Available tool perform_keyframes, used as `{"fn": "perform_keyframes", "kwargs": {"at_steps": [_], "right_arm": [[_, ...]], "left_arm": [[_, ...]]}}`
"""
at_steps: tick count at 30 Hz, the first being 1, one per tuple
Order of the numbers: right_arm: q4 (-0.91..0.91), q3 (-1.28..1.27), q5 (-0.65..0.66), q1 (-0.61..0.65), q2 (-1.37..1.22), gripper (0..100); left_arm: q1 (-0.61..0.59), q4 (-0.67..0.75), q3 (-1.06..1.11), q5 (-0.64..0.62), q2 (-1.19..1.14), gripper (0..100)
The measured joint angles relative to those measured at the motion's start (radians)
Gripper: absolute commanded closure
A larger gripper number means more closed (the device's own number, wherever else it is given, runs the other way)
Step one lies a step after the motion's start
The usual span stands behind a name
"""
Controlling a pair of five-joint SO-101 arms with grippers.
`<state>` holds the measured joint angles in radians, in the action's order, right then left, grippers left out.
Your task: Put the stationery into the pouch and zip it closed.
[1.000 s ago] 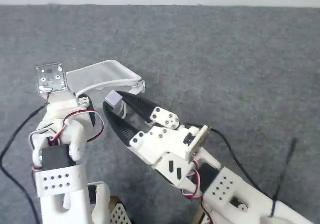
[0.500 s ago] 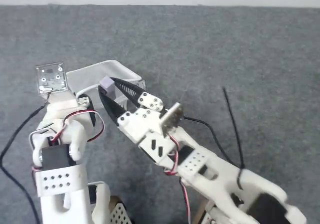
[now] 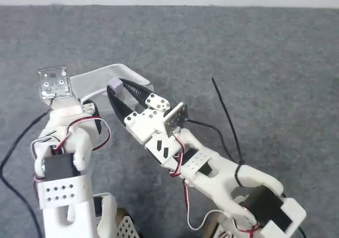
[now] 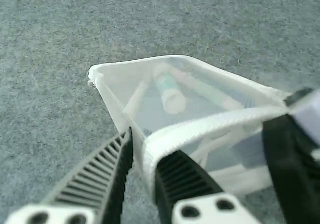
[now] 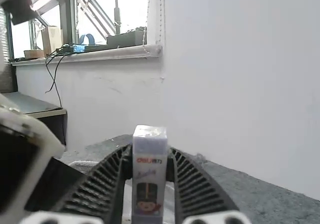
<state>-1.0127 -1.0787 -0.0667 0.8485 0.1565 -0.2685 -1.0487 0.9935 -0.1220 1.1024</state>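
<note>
A translucent white pouch (image 3: 98, 82) lies open on the grey carpet, its mouth held up. My left gripper (image 4: 143, 151) is shut on the pouch's white zipper rim (image 4: 210, 124). Inside the pouch (image 4: 150, 79) lie several pens and a white tube with a teal band (image 4: 167, 90). My right gripper (image 3: 117, 87) is shut on a small purple eraser (image 3: 113, 84), held just above the pouch's mouth. In the right wrist view the eraser (image 5: 148, 169) stands upright between the black fingers (image 5: 107, 181). The same eraser (image 4: 306, 115) shows at the pouch's edge in the left wrist view.
Grey carpet (image 3: 254, 52) spreads open to the right and far side. A black cable (image 3: 226, 119) arcs up from the right arm. The left arm's white body (image 3: 63, 153) stands close beside the right arm's wrist (image 3: 159, 132).
The right arm has carried the eraser away from me, from beside the pouch to over its mouth. The left arm has kept still on the rim.
</note>
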Motion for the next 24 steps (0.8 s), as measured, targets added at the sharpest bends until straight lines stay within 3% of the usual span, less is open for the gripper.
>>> {"fn": "perform_keyframes", "kwargs": {"at_steps": [11, 18, 24], "right_arm": [[0.089, 0.000, 0.000, -0.005, 0.000, 98.1], [0.146, 0.015, 0.026, -0.003, 0.003, 77.1], [0.160, 0.012, 0.026, -0.005, 0.002, 80.9]], "left_arm": [[0.002, 0.000, 0.000, 0.005, -0.002, 97], [0.002, 0.000, 0.000, 0.005, -0.002, 97], [0.002, 0.000, 0.000, 0.005, -0.002, 97]]}}
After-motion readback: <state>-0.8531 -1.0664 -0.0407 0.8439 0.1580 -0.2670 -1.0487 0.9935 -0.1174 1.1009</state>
